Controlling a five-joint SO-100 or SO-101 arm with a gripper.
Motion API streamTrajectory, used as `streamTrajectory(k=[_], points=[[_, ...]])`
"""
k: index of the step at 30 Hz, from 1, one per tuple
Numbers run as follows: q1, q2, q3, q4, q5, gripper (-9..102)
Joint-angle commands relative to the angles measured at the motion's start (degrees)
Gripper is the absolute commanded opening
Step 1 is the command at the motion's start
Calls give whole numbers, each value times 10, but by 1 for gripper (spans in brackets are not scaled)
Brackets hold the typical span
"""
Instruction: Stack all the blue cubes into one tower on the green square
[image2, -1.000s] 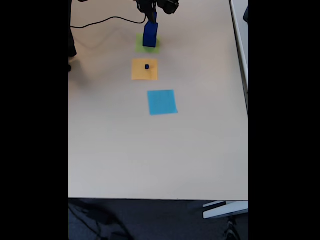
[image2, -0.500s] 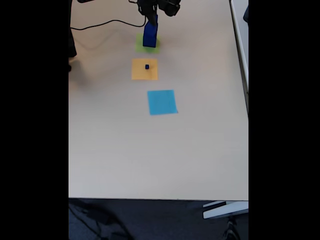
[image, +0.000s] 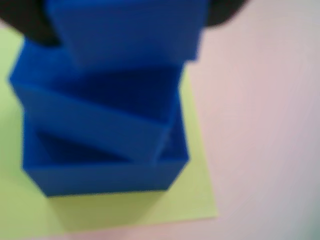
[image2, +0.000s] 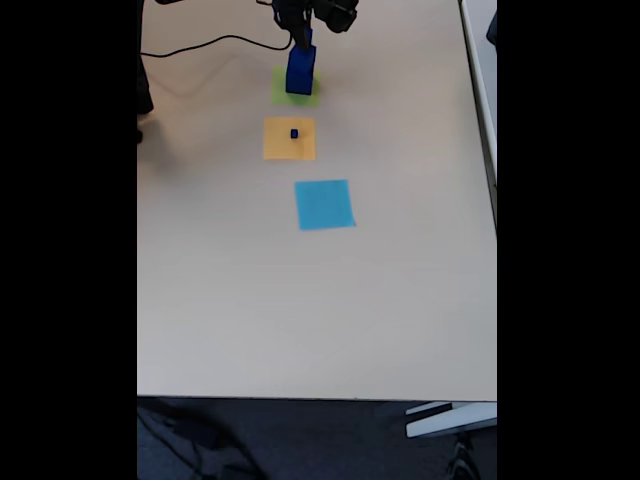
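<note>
1. Pale beige table (image2: 300, 310) takes most of the fixed view, with dark floor below its near edge and a white frame along its right side.
2. Three flat paper squares lie in a line on the table in the fixed view: the green square (image2: 312, 96) farthest from the camera, the orange square (image2: 275, 148) in the middle, and the light blue square (image2: 324, 204) nearest. They are apart from each other.
3. On the green square stands a tower of blue cubes (image2: 299, 72). In the wrist view the tower (image: 105, 145) is seen very close and blurred: a large cube at the bottom, a smaller one on it turned at an angle, and one more cube at the top edge of the picture.
4. The green square (image: 195, 195) shows under the tower in the wrist view, at the left and the bottom; the table (image: 260, 115) looks pinkish at the right.
5. One tiny blue cube (image2: 295, 133) sits alone on the orange square, a little above its centre in the fixed view.
6. The gripper (image2: 303, 36) is closed on the top cube of the tower, at the far edge of the table. Its dark fingers (image: 30, 25) show at both upper corners of the wrist view, one on each side of the top cube. They press the cube and hold it.
7. A black cable (image2: 215, 42) runs over the table to the left of the arm in the fixed view.
</note>
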Motion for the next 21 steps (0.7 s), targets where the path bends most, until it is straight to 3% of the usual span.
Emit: streamTrajectory(k=[1, 21], points=[[-6, 4, -4, -8, -2, 3], [13, 6, 0, -14, -34, 3]])
